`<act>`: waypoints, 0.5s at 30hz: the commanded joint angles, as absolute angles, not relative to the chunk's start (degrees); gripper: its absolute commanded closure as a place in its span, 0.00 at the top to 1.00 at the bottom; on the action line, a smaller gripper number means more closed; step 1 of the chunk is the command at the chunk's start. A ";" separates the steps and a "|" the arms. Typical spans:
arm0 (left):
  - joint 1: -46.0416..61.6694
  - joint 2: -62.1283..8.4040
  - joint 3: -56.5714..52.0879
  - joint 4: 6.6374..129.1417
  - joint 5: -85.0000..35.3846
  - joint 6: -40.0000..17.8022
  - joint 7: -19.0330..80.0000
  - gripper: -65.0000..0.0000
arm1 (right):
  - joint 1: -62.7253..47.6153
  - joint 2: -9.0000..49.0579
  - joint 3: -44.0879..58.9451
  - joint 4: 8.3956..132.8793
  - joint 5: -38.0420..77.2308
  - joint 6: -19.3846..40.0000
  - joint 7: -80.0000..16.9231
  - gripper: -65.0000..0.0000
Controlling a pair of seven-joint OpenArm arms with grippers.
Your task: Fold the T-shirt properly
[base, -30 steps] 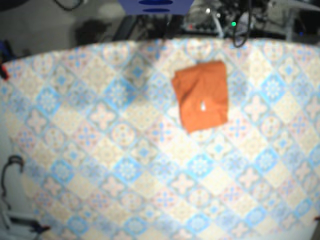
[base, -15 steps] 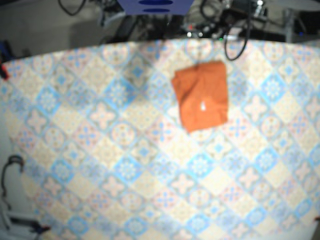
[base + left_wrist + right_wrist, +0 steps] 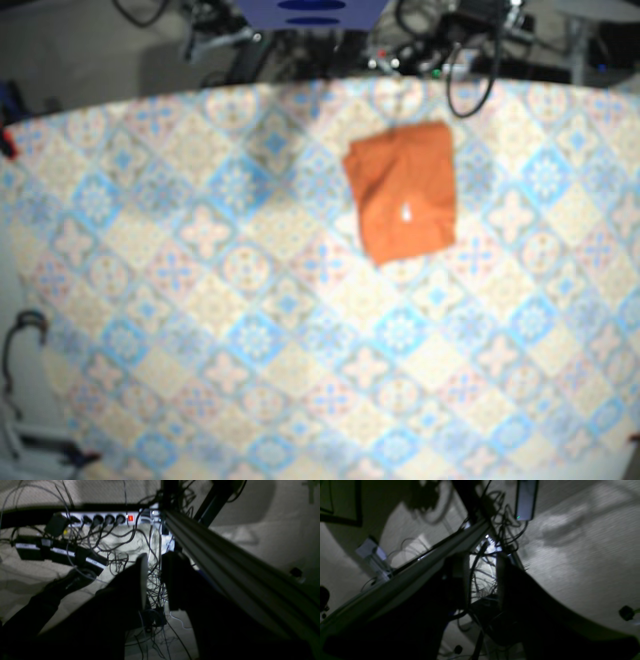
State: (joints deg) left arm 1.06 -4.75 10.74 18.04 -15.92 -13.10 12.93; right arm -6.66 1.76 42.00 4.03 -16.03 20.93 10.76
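Right now neither of your 2 grippers is near the cloth. The left gripper (image 3: 153, 580) has its jaws parted by a narrow gap with nothing between them, and it points at a power strip (image 3: 100, 518) and a tangle of cables beside a metal rail (image 3: 225, 560). The right gripper (image 3: 481, 580), parted a little wider and equally empty, faces similar cabling. The T-shirt (image 3: 402, 192) shows in neither wrist view, so it lies outside both grippers' line of sight, off on the patterned table (image 3: 200, 300). It is 1 compact orange rectangle whose long axis runs roughly from the far edge toward the near one. It sits toward the left arm's side, so I judge the left gripper nearer for any last tidy.
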 commanded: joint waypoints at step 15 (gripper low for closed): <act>3.47 -4.00 10.95 18.33 -15.78 -13.32 8.13 0.22 | -7.08 1.63 32.40 4.00 -16.13 21.41 11.21 0.27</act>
